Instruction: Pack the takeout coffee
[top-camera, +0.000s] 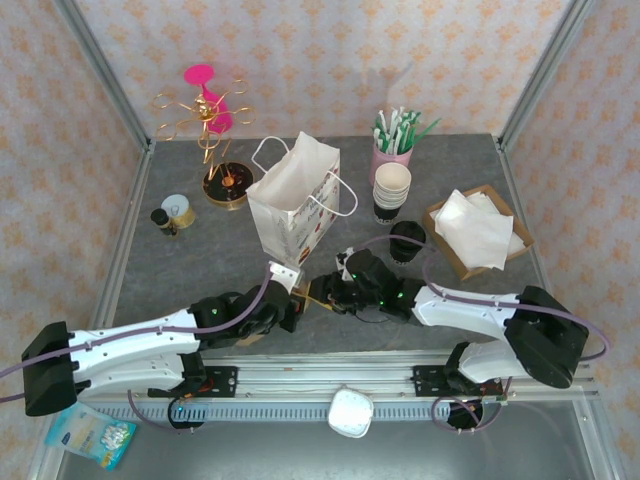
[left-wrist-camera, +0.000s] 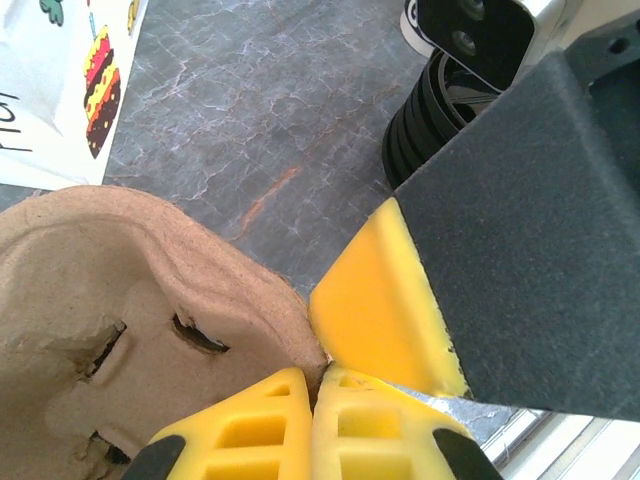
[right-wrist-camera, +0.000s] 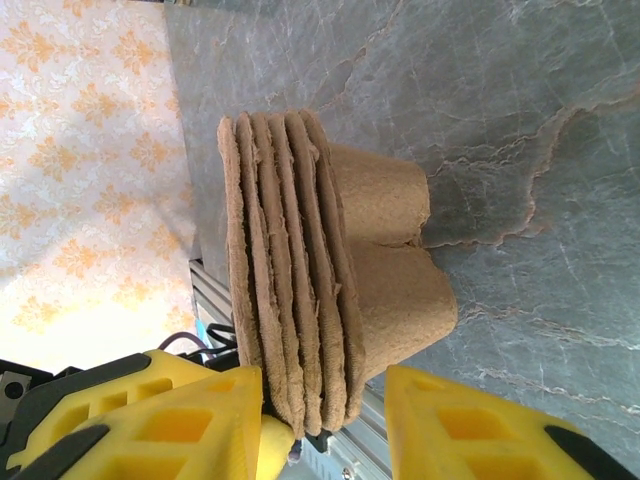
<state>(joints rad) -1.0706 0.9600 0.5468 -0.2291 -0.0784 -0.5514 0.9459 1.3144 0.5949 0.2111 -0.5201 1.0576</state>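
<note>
Coffee carriers — marbled table, papered walls

We see the paper bag and the cardboard carrier cut off by the left wrist view's edges; the black lids sit half hidden behind the right arm.

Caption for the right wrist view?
Stack of cup carriers between the right gripper's yellow fingers, grey table behind.

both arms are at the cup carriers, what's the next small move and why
Probably open the left gripper and re-grip the carrier: the right gripper's open fingers straddle the stack's edge, while the left gripper pinches a pulp carrier rim. That should let one carrier peel free.
</note>
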